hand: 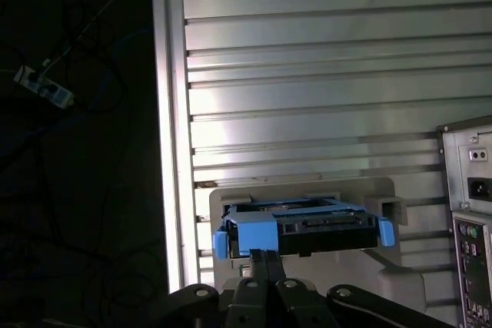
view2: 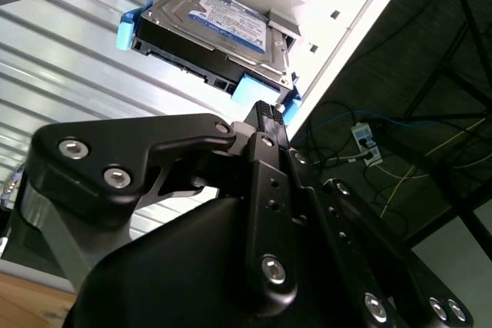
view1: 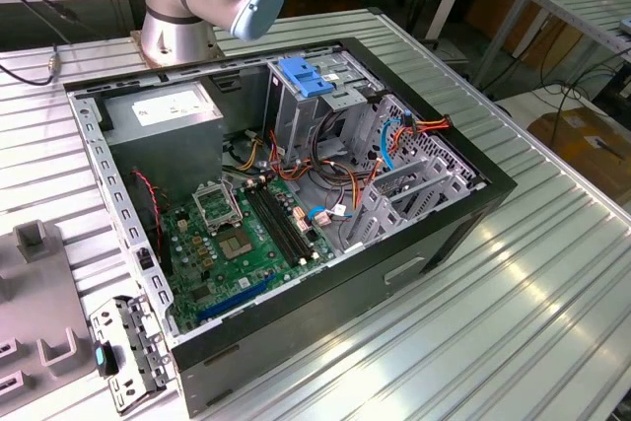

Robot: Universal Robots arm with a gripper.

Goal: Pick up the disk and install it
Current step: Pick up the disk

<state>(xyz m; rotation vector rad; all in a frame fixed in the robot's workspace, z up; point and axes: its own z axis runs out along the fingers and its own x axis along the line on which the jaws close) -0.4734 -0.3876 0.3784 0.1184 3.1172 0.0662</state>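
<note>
The disk (view2: 223, 24) (hand: 307, 228) is a flat metal hard drive with a white, blue-banded label and blue side rails. In both wrist views it lies in a light grey holder (hand: 307, 186) on the ribbed metal table, close to the table's edge. My black gripper (view2: 265, 113) (hand: 265, 257) is shut in the air well above the disk and does not visibly hold it. The open computer case (view1: 296, 194) lies on its side in the exterior view, with a metal drive cage (view1: 325, 96) at its back.
A blue plastic handle piece (view1: 304, 76) tops the drive cage, and a grey box with a white sticker (view1: 163, 113) fills the case's back left corner. The arm's base (view1: 177, 7) stands behind the case. Grey fixtures (view1: 39, 293) sit at the exterior view's left. The table edge (hand: 165, 113) drops to a dark floor with cables.
</note>
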